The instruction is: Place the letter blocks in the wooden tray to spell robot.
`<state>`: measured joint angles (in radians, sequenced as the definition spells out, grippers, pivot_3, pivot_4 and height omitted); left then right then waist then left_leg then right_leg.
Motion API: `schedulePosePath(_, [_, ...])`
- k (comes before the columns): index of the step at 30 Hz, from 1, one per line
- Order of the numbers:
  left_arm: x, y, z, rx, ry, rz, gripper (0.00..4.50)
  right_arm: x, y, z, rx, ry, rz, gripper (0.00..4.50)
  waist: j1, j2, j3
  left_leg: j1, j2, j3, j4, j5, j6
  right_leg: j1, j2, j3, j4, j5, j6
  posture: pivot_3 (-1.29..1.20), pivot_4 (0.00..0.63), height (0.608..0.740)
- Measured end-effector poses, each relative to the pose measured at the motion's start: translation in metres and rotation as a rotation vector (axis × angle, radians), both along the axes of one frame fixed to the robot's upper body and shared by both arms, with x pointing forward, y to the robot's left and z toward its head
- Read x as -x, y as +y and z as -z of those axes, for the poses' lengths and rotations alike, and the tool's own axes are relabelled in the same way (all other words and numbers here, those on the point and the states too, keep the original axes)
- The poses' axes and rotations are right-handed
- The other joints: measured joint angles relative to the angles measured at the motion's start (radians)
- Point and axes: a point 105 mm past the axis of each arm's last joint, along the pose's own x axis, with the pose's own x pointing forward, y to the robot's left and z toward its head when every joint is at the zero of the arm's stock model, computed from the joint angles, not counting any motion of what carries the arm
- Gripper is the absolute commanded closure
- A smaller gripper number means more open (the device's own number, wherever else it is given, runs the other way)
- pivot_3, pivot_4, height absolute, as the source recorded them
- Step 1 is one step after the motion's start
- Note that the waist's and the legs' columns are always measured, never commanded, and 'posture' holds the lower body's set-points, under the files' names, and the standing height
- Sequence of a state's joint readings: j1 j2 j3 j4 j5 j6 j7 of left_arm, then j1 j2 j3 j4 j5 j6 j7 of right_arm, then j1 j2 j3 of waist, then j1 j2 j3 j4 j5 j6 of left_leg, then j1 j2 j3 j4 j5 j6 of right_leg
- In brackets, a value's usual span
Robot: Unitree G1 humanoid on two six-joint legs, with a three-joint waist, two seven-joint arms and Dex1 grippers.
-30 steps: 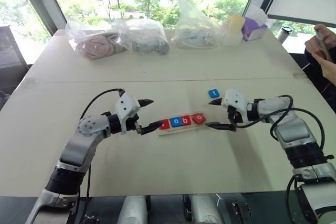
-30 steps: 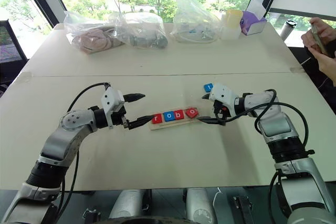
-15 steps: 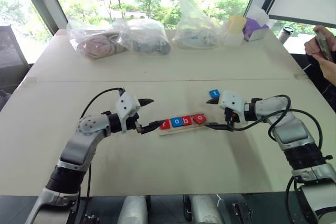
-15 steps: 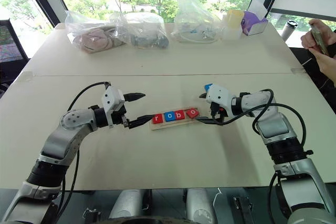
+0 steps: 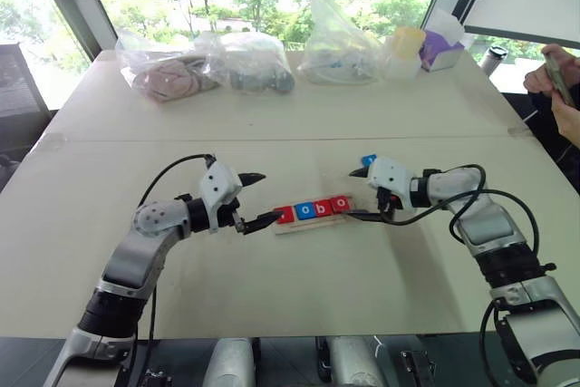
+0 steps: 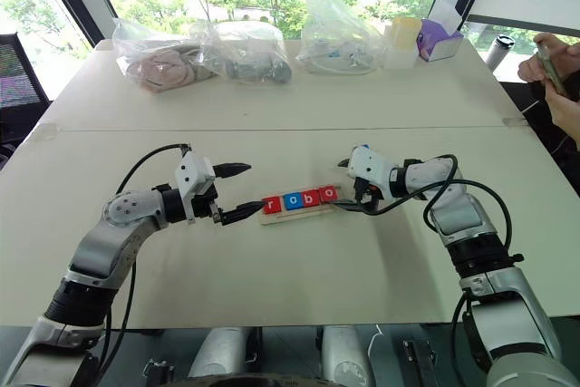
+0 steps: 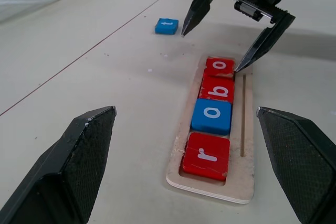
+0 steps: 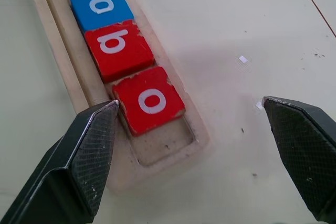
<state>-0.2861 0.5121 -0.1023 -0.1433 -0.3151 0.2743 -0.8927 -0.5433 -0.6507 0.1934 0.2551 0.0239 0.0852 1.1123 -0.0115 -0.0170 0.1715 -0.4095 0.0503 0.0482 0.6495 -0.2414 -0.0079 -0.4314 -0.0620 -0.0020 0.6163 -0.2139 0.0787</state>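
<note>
Your pale wooden tray [image 7: 247,179] holds four glossy square letter blocks [image 7: 212,115]; the blue t block [image 7: 166,25] lies at its 1 o'clock. Left gripper [image 5: 253,198] and right gripper [image 7: 234,44] stand spread, empty.

the left arm reaches forward from the lower left, elbow bent, wrist turned inward toward the right. the left gripper [image 5: 253,198] has its two black fingers spread wide, holding nothing. the right arm comes in from the lower right, forearm angled inward and tipped downward. the right gripper [image 5: 354,194] likewise stands wide apart and empty, fingertips facing the left one.
</note>
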Motion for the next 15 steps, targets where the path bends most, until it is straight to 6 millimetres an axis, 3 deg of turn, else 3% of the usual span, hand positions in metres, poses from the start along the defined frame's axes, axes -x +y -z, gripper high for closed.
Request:
schedulePosePath(7, [0.000, 0.000, 0.000, 0.000, 0.000, -0.001, 0.00, 0.002, 0.002, -0.004, 0.010, 0.003, -0.021, 0.01, 0.000, 0.000, 0.000, 0.000, 0.000, 0.000, 0.000, 0.000, 0.000, 0.000, 0.000, 0.000, 0.000, 0.000, 0.000, 0.00, 0.150, 0.740])
schedulePosePath(12, [0.000, 0.000, 0.000, 0.000, 0.000, -0.001, 0.00, -0.014, -0.018, -0.023, 0.023, -0.062, 0.055, 0.01, 0.000, 0.000, 0.000, 0.000, 0.000, 0.000, 0.000, 0.000, 0.000, 0.000, 0.000, 0.000, 0.000, 0.000, 0.000, 0.00, 0.150, 0.740])
schedulePosePath(15, [0.000, 0.000, 0.000, 0.000, 0.000, -0.001, 0.00, -0.017, -0.024, -0.019, 0.023, -0.057, 0.076, 0.01, 0.000, 0.000, 0.000, 0.000, 0.000, 0.000, 0.000, 0.000, 0.000, 0.000, 0.000, 0.000, 0.000, 0.000, 0.000, 0.00, 0.150, 0.740])
